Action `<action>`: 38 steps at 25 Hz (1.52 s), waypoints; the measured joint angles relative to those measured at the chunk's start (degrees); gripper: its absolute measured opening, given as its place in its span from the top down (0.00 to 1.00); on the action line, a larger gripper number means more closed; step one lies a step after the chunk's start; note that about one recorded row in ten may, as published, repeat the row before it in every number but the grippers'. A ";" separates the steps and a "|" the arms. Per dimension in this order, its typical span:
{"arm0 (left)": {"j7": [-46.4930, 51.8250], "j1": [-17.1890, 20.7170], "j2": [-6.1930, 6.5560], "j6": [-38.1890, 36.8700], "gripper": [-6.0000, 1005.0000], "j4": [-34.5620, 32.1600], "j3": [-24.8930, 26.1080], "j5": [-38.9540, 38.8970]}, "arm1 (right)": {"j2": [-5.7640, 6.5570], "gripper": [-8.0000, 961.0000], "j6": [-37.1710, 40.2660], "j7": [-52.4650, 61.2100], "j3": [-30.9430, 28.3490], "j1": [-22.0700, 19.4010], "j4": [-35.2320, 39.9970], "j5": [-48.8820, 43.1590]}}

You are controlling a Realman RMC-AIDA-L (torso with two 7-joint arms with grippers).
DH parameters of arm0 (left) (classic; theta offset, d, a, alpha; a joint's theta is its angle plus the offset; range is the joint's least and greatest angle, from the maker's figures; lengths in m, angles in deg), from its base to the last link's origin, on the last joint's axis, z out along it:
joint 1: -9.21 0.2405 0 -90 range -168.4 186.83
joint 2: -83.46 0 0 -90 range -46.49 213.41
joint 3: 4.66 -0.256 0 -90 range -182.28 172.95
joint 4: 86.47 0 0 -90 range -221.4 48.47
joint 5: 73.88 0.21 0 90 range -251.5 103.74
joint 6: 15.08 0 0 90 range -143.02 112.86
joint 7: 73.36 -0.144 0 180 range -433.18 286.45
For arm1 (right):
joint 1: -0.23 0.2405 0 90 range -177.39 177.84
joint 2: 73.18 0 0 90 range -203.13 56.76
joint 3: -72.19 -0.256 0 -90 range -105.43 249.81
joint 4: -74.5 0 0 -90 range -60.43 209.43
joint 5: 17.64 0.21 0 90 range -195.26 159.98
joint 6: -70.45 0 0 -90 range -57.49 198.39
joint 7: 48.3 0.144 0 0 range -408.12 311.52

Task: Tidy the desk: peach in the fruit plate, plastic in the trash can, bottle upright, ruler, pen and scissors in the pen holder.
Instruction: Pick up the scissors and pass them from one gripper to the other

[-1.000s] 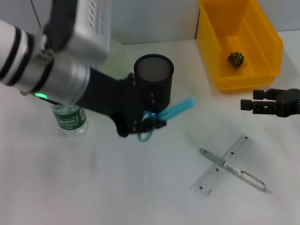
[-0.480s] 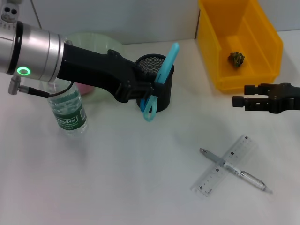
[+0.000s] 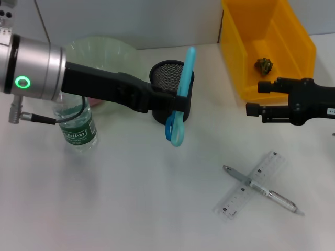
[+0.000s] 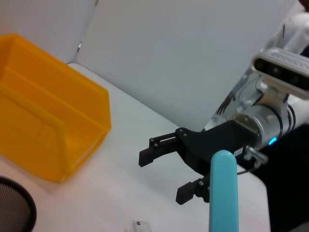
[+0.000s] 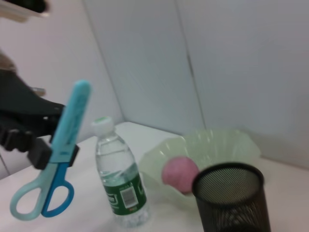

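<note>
My left gripper (image 3: 178, 102) is shut on the blue scissors (image 3: 180, 94) and holds them nearly upright, closed blades up and handles down, just in front of the black mesh pen holder (image 3: 172, 78). The scissors also show in the right wrist view (image 5: 54, 153) and the left wrist view (image 4: 223, 193). My right gripper (image 3: 256, 98) is open and empty, hovering in front of the yellow bin (image 3: 293, 78), which holds crumpled plastic (image 3: 264, 65). The clear ruler (image 3: 233, 201) and the pen (image 3: 272, 196) lie crossed on the table. The bottle (image 3: 78, 129) stands upright. The peach (image 5: 179, 173) lies in the green plate (image 5: 217, 147).
The green plate (image 3: 99, 48) is behind my left arm at the back left. The bottle stands close under that arm. White tabletop stretches across the front, with a wall behind.
My left gripper has swung the scissors from lying flat to upright, blades up, before the pen holder. My right gripper has moved left, away from the table's edge.
</note>
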 joint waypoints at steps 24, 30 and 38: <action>23.96 -0.20 -0.08 -2.91 0.74 8.47 6.43 -1.81 | -1.52 0.15 -1.33 -57.74 0.41 -0.72 -19.67 21.09; 29.68 -0.08 -0.26 -2.96 0.74 9.59 6.48 -3.12 | -1.55 0.15 -1.97 -82.25 0.26 -0.03 -31.00 28.19; 29.93 -0.99 0.04 -3.36 0.74 15.89 6.07 -7.56 | -1.55 0.15 -1.30 -101.46 2.01 1.69 -39.17 29.04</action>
